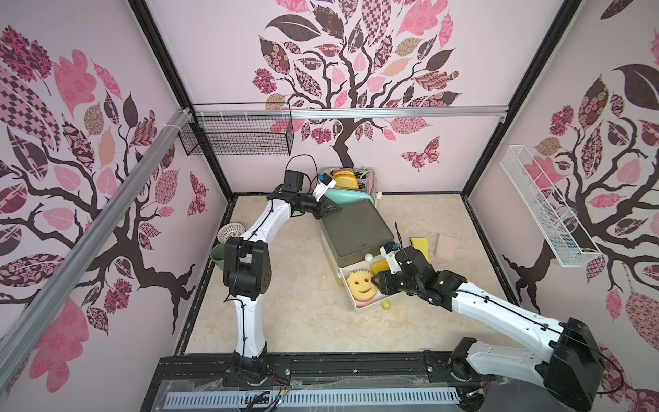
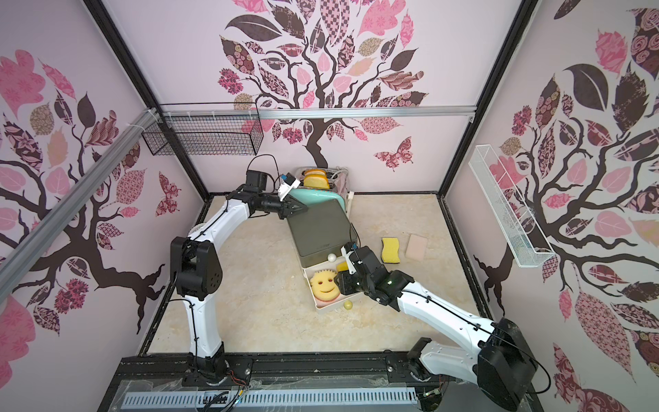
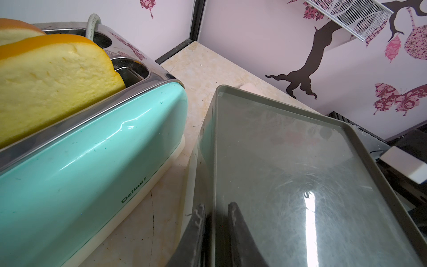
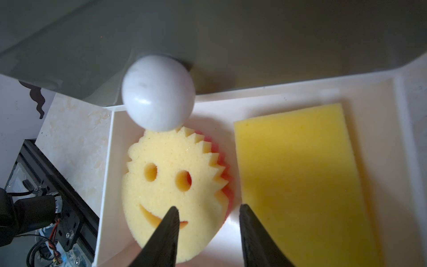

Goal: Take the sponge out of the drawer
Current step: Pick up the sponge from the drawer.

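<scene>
The white drawer [image 1: 371,306] [image 2: 333,307] [image 4: 104,185] stands pulled out of a small unit with a grey top [image 1: 356,228] [image 3: 288,173]. In it lie a round yellow smiley sponge [image 1: 361,283] [image 2: 324,284] [image 4: 175,180] on a pink one, and a yellow rectangular sponge [image 1: 379,265] [image 4: 300,175]. My right gripper [image 4: 209,208] [image 1: 376,281] hovers open over the drawer, one finger above the smiley's mouth, the other at the rectangular sponge's edge, holding nothing. My left gripper [image 3: 217,205] [image 1: 330,208] is shut on the rim of the grey top at its far corner.
A white knob [image 4: 158,92] sticks out above the drawer. A mint toaster [image 1: 351,194] [image 3: 92,150] with bread stands behind the unit. A yellow sponge [image 1: 420,246] and a beige pad [image 1: 445,247] lie right of it. A green cup [image 1: 217,257] and white strainer [image 1: 231,230] sit at the left wall.
</scene>
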